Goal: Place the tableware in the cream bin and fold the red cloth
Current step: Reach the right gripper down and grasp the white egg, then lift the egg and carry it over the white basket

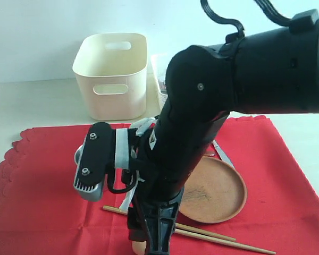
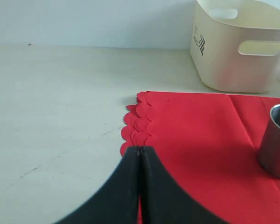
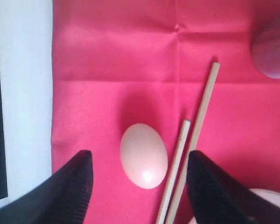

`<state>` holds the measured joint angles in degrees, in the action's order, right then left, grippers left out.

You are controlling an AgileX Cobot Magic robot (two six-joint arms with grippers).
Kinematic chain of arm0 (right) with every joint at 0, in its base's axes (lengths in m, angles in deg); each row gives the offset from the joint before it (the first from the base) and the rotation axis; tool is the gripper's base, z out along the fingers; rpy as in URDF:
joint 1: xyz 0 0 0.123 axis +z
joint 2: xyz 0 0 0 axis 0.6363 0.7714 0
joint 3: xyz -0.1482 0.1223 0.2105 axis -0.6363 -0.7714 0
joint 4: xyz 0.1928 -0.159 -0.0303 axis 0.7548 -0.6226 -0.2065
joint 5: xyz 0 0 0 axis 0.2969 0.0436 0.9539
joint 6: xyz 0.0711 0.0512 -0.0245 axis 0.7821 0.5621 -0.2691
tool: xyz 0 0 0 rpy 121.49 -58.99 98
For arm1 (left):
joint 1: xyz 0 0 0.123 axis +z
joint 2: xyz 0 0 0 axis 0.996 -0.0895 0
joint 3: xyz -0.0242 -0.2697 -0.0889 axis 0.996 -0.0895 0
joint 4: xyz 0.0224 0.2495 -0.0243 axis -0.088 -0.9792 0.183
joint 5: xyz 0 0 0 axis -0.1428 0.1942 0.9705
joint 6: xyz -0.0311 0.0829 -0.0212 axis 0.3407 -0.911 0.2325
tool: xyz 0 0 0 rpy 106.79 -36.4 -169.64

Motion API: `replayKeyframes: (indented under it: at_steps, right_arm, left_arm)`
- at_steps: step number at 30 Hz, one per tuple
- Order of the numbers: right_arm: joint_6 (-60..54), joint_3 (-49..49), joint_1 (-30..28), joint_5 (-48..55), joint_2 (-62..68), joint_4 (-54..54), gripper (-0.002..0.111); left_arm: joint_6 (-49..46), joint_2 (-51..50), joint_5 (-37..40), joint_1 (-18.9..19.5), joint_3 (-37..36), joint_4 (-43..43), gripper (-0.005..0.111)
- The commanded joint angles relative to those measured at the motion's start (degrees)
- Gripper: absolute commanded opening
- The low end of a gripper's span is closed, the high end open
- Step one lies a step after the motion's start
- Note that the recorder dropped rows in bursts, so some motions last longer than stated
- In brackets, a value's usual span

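Right gripper [image 3: 139, 156]: mine, spread wide over egg [image 3: 144, 163] and chopsticks [image 3: 195, 135].
Chopsticks: on red cloth [image 3: 121, 56], beside egg; light, stiff, likely to roll; I'd pinch both mid-length.
Left gripper [image 2: 140, 149]: closed, nothing held.

The right arm [image 1: 202, 133] fills the middle of the exterior view, covering much of the red cloth [image 1: 42, 202], part of the brown plate [image 1: 218, 186] and all but a short end of the knife [image 1: 221, 151]. Behind it, toward the table's far edge, only a sliver of the white basket [image 1: 158, 74] shows. The chopsticks [image 1: 212, 234] vanish behind the arm, and the egg [image 1: 138, 247] is barely seen at the picture's bottom edge. In the left wrist view the steel cup [image 2: 275, 140] and cream bin [image 2: 238, 51] are cut off, and the bin's label [image 2: 200, 43] is too small to read. A blurred rounded thing [image 3: 273, 46] at the right wrist view's edge cannot be identified.
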<state>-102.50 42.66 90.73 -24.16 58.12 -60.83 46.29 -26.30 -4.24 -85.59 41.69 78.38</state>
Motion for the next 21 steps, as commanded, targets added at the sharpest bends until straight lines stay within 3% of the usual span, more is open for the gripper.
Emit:
replayKeyframes:
  at_steps: [1,8,13,21]
  right_arm:
    - [-1.37,-0.01,0.15,-0.54,3.31,-0.21,0.057]
    - [-0.82,-0.01,0.15,-0.54,8.69,-2.30,0.058]
    - [2.90,-0.01,0.15,-0.77,10.59,-5.62,0.066]
    - [2.90,-0.01,0.15,-2.90,13.57,-2.79,0.067]
  left_arm:
    - [-0.17,0.34,-0.73,0.18,-0.19,0.17,0.000]
    - [-0.17,0.34,-0.73,0.18,-0.19,0.17,0.000]
    - [-0.17,0.34,-0.73,0.18,-0.19,0.17,0.000]
    - [-0.17,0.34,-0.73,0.18,-0.19,0.17,0.000]
